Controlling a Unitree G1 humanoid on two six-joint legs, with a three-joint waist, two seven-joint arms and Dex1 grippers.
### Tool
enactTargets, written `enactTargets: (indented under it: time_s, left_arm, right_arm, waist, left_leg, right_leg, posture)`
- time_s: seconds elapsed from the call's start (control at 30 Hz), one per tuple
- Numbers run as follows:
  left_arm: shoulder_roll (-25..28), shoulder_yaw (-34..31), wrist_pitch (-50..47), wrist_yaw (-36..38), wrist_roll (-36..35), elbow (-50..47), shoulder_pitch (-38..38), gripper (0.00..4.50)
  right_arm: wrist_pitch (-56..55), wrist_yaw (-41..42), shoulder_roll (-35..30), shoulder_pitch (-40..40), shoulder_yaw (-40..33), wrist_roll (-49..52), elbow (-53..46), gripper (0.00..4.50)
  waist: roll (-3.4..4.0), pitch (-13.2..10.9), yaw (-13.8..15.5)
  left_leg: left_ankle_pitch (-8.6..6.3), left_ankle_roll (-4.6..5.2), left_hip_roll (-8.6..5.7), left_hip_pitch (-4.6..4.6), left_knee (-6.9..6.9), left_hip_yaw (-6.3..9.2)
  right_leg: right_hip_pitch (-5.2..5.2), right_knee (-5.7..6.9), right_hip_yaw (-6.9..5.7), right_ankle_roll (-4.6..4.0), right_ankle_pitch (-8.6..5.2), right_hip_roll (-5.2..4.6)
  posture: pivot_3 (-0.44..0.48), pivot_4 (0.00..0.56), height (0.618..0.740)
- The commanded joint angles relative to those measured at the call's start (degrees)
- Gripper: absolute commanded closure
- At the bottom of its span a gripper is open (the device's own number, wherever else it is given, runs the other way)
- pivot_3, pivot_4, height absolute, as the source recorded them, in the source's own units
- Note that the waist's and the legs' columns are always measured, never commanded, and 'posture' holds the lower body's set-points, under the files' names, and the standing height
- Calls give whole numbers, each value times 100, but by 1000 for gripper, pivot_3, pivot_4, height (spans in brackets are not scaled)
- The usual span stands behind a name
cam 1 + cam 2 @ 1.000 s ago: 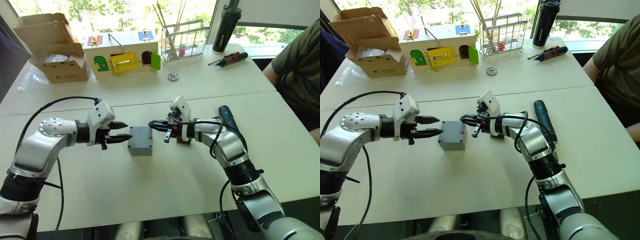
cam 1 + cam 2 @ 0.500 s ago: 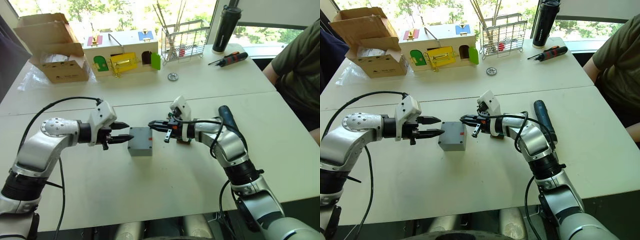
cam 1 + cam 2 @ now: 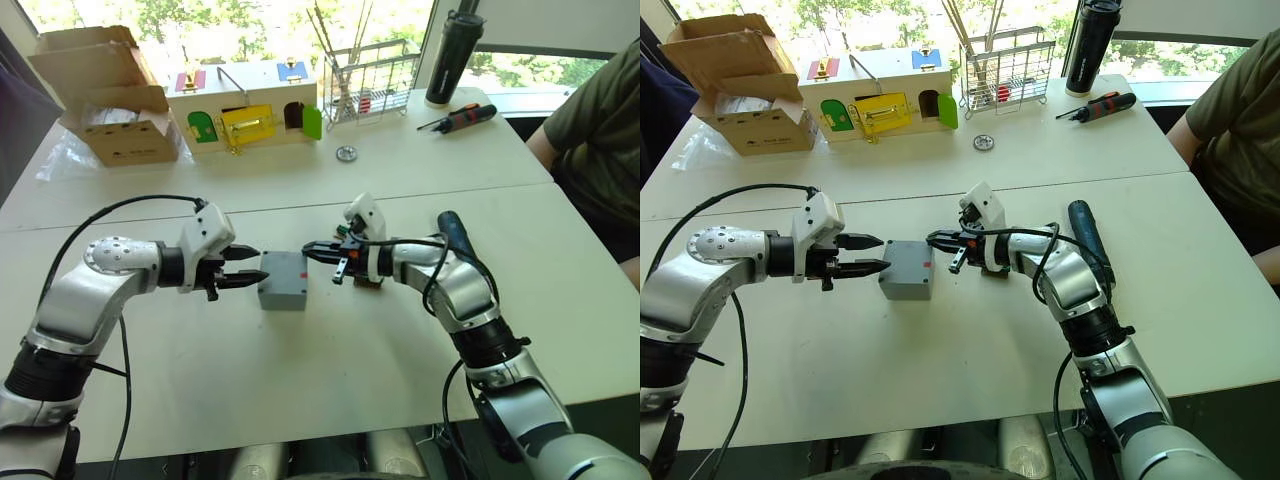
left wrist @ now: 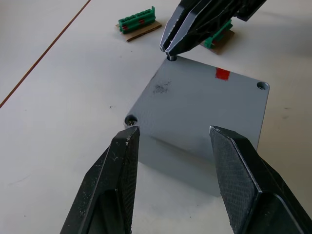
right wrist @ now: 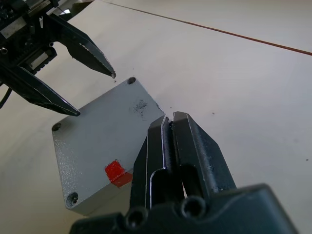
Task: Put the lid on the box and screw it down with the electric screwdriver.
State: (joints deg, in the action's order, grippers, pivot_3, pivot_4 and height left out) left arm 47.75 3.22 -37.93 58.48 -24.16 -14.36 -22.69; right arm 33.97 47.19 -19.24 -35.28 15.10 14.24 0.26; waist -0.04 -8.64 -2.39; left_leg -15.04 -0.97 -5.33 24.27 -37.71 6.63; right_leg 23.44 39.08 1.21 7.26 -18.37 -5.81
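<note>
The grey lid (image 4: 195, 105), marked with a red square and holed at its corners, lies on top of the grey box (image 3: 283, 296) in the middle of the table. My left gripper (image 3: 258, 264) is open at the box's left side, one fingertip (image 4: 127, 139) by a corner hole. From the right, my right gripper (image 3: 306, 247) is shut, its tips resting at the lid's far corner hole; I cannot tell whether anything is pinched there. The black electric screwdriver (image 3: 452, 235) lies on the table just beyond my right forearm.
Green terminal blocks (image 4: 137, 24) on brown card lie to the right of the box. At the back stand a cardboard box (image 3: 110, 100), a wooden box with coloured doors (image 3: 245, 110), a wire rack (image 3: 370, 80), a black bottle (image 3: 452, 55), a hand screwdriver (image 3: 458, 118) and a washer (image 3: 346, 153). A person (image 3: 600, 130) sits at the right.
My left gripper has crept a little closer to the box. The box and my right gripper have shifted very slightly to the right.
</note>
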Motion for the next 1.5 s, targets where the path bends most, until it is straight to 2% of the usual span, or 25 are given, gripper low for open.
enactTargets:
  time_s: [0.03, 0.47, 0.53, 0.6, 0.7, 0.83, 0.97, 1.03, 1.1, 1.13, 1.2, 1.23, 1.27, 1.3, 1.33, 1.4, 1.5]
  left_arm:
    - [14, -56, 78, -16, 36, -38, -91, 2204]
    - [-15, -29, 94, -20, 49, -35, -89, 2204]
    - [-24, -32, 102, -16, 54, -27, -98, 2204]
    - [-44, -30, 101, -16, 59, -29, -113, 2204]
    - [-105, -52, 74, -18, 3, -45, -177, 2204]
    - [-187, -59, -2, -23, -81, -93, -293, 2204]
    - [-261, 0, -46, 12, -140, -245, -423, 2204]
    - [-256, 35, -102, 106, -222, -458, -509, 2204]
    - [-223, 62, -138, 231, -311, -667, -567, 2204]
    - [-207, 81, -145, 276, -342, -757, -585, 2204]
    - [-191, 133, -169, 323, -407, -975, -585, 2204]
    - [-182, 154, -162, 374, -454, -1103, -570, 2204]
    - [-187, 176, -178, 387, -488, -1209, -561, 2204]
    - [-205, 203, -199, 399, -548, -1345, -553, 2204]
    - [-228, 253, -165, 425, -584, -1457, -532, 2204]
    - [-289, 364, -90, 414, -582, -1566, -511, 2204]
    - [-404, 510, -101, 286, -541, -1658, -553, 2204]
  right_arm:
    - [-80, 7, 13, -62, -15, -14, -124, 4460]
    - [-15, -5, 98, 66, 279, -95, -487, 4460]
    - [34, -3, 84, 81, 306, -101, -563, 3921]
    - [96, 5, 60, 93, 307, -91, -657, 3194]
    - [200, -24, 2, 51, 239, -85, -832, 1688]
    - [481, -1, -160, -22, 28, 53, -1165, 1688]
    - [1216, 26, -498, -163, -635, 599, -1731, 1688]
    - [1827, 32, -917, -246, -1192, 952, -1946, 1688]
    - [2403, 255, -1655, -288, -1556, 1201, -2061, 1016]
    - [2613, 394, -2036, -310, -1657, 1281, -2060, 898]
    - [2989, 643, -2750, -409, -1782, 1427, -1942, 245]
    - [3312, 714, -3129, -577, -1774, 1462, -1745, 12]
    - [3523, 759, -3388, -681, -1767, 1503, -1605, 12]
    - [3913, 855, -3731, -866, -1629, 1556, -1385, 12]
    - [4352, 1065, -4290, -1057, -1081, 1501, -1170, 12]
    - [4801, 1371, -4929, -1246, -386, 1472, -794, 12]
    - [4834, 1708, -5290, -1375, 140, 1465, -426, 12]
  waist:
    - [0, 0, -3]
    - [0, 0, -7]
    - [0, 0, -8]
    - [0, 0, -6]
    - [0, 0, 1]
    - [0, 0, 4]
    - [0, 0, 9]
    - [0, 0, 34]
    - [0, -1, 79]
    - [0, -1, 123]
    - [3, -3, 158]
    - [4, -4, 161]
    - [4, -4, 159]
    - [5, -5, 160]
    - [8, -7, 160]
    - [8, -6, 174]
    - [6, -5, 160]
  left_leg:
    - [0, 0, 0, 0, 0, 0]
    - [0, 0, 0, 0, 0, 0]
    - [0, 0, 0, 0, 0, 0]
    - [0, 0, 0, 0, 1, 0]
    - [0, 0, 0, 0, 1, 0]
    - [0, 0, 0, 0, 0, 0]
    - [0, 1, 0, 1, 0, 0]
    - [0, 1, -2, 3, -1, 0]
    - [-1, 2, -4, 7, -5, 1]
    - [-2, 4, -5, 8, -7, 1]
    - [-5, 8, -5, 7, -7, -3]
    - [-5, 9, -4, 8, -7, -6]
    - [-5, 9, -1, 8, -8, -10]
    - [-5, 9, 0, 8, -8, -14]
    - [-5, 9, 4, 8, -8, -17]
    - [-6, 10, 8, 7, -2, -19]
    - [-8, 14, 15, 7, 3, -18]
  right_leg:
    - [0, 0, 0, 0, 0, 0]
    - [1, 0, 0, 0, 0, 0]
    - [1, 0, 0, 0, 0, 0]
    - [1, 0, 0, 0, 0, 0]
    - [1, 0, 0, 0, 0, 0]
    - [0, 0, 0, 0, 0, 0]
    - [0, 0, 0, 0, 0, -1]
    - [0, -1, 0, 0, 0, -3]
    - [-1, -3, 0, 0, 0, -4]
    - [-2, -6, 0, 0, 0, -6]
    - [-4, -12, 0, 0, 0, -7]
    - [-5, -18, 2, 0, 0, -8]
    - [-7, -25, 3, 0, 0, -8]
    - [-7, -27, 5, 0, 0, -8]
    - [-8, -34, 7, 0, 0, -8]
    - [-14, -49, 10, -1, -1, -9]
    - [-25, -72, 6, -1, -1, -6]
  posture:
    - [0, 150, 740]
    - [0, 150, 740]
    - [0, 150, 740]
    - [0, 150, 740]
    - [0, 150, 740]
    - [0, 150, 740]
    - [0, 150, 740]
    - [0, 150, 740]
    - [0, 150, 740]
    - [0, 150, 740]
    - [0, 150, 740]
    - [0, 150, 740]
    - [0, 150, 740]
    - [0, 150, 740]
    - [0, 150, 740]
    - [0, 150, 740]
    - [0, 150, 740]
